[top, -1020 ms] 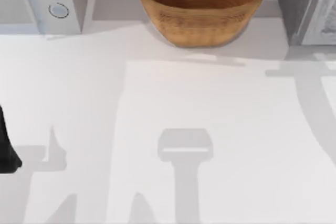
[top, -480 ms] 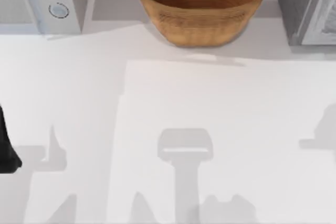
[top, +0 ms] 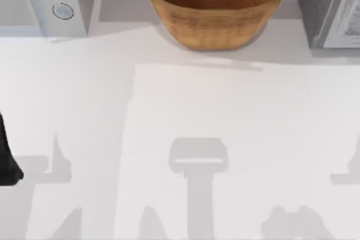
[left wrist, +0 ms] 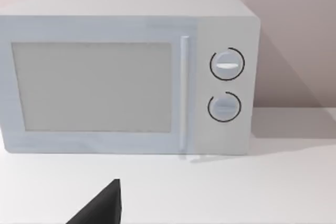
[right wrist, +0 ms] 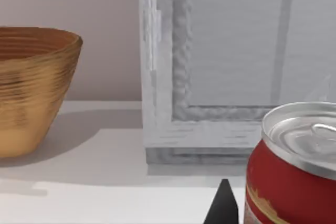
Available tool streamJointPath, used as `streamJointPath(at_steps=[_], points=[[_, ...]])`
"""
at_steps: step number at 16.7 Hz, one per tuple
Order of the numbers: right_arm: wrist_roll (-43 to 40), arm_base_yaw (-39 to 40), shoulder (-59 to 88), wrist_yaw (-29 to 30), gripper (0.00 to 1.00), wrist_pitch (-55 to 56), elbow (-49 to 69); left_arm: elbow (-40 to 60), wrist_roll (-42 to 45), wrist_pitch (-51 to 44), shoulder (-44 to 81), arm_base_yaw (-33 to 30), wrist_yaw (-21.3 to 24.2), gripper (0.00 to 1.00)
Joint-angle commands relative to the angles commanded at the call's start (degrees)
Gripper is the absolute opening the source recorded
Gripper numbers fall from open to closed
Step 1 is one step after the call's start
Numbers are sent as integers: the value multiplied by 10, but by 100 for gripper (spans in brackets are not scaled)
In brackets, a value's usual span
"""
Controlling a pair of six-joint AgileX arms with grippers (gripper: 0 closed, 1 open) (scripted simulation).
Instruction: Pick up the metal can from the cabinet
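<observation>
On the top view's left edge we note a dark part of our left arm [top: 7, 158], low over the white surface [top: 225, 111] and well short of the microwave [top: 42, 1] that stands at the far left corner. In the left wrist view the microwave [left wrist: 126, 74] faces the camera squarely, door closed, two round dials [left wrist: 227, 64] one above the other on its panel. One dark tip of the left end effector [left wrist: 102, 205] shows at the picture's lower edge; we cannot tell how far its fingers stand apart, and nothing is seen in them.

At the far middle of the surface sits the wicker bowl [top: 216, 7], upright. To its right, at the far right corner, stands the grey cabinet [top: 329, 9].

In the right wrist view we record the metal can [right wrist: 291, 166] very close to the camera, upright, red side and pale silvery top with pull tab. A dark fingertip of the right end effector [right wrist: 224, 205] rises just beside the can. Whether the can is gripped, and how wide the fingers stand, we cannot tell. Beyond the can is the cabinet's pale framed front [right wrist: 231, 61], with the wicker bowl [right wrist: 34, 87] on the surface beside it.
</observation>
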Motion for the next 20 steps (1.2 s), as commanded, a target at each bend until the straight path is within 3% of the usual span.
streamJointPath(at_steps=[9, 14, 20], points=[[2, -2, 56, -26, 0, 51, 13, 0, 0, 0, 0, 0, 0, 100], [4, -18, 237, -105, 0, 211, 46, 0, 0, 0, 0, 0, 0, 100], [9, -50, 558, -237, 0, 481, 96, 0, 0, 0, 0, 0, 0, 100]])
